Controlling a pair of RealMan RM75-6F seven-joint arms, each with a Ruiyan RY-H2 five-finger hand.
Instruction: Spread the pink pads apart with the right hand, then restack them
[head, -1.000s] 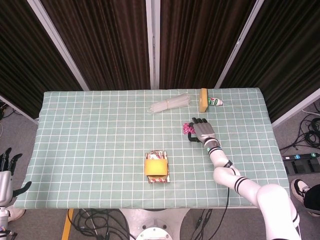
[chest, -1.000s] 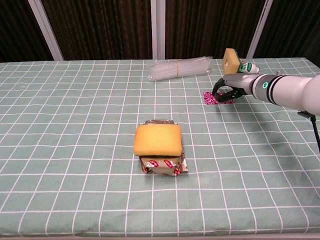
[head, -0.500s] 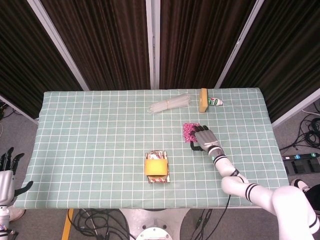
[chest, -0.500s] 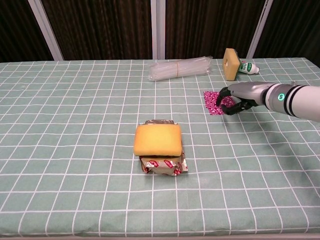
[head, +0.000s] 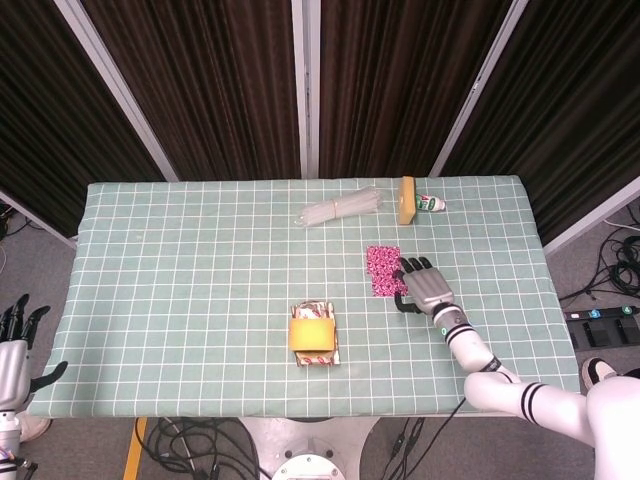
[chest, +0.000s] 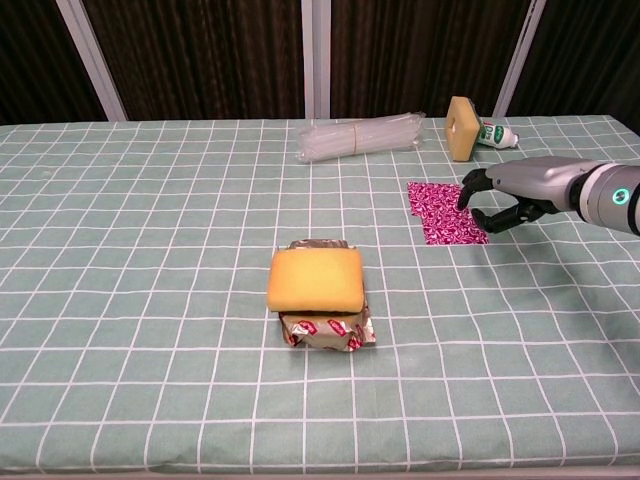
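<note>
So the pink pads (chest: 445, 212) are lying flat on the checkered worktop (chest: 150, 250), right of centre — the right hand (chest: 497, 200) sits at their right edge, fingers curled down with the fingertips (chest: 468, 197) touching the pads, not actually gripping anything. The left hand (head: 12, 345) hangs off the worktop's left side, fingers spread, holding nothing. A yellow sponge (chest: 315, 279) sits on a foil packet (chest: 328, 331) nearby.

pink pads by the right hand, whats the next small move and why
Probably slide the right hand a little further toward the robot with its fingertips pressing the pink pads. They now lie elongated on the table, but no separate pads can be told apart, so the spread looks unfinished.
</note>
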